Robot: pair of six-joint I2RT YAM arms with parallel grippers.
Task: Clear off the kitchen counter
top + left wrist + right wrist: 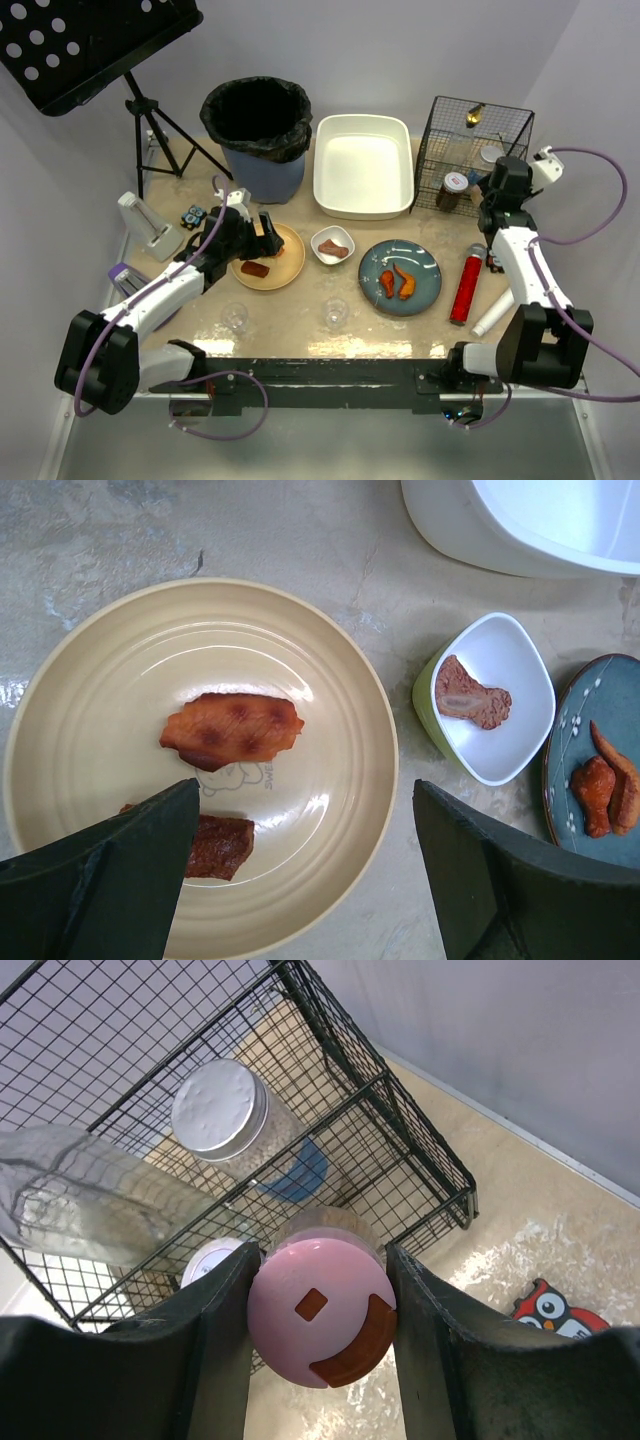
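Left hand [305, 800] gapes wide above the plate [90, 710] — two meat pieces [232, 730] on it. The worktop [290, 305] lies under everything, fronting both arms. Right hand [320, 1290] clamps a pink-lidded jar [320, 1325] — at the basket [468, 140].

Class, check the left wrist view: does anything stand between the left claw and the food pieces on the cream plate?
Nothing visible does. The left claw hangs open above the cream plate, and only bare plate shows between its fingers and the orange-brown piece. The darker piece lies partly hidden behind one finger.
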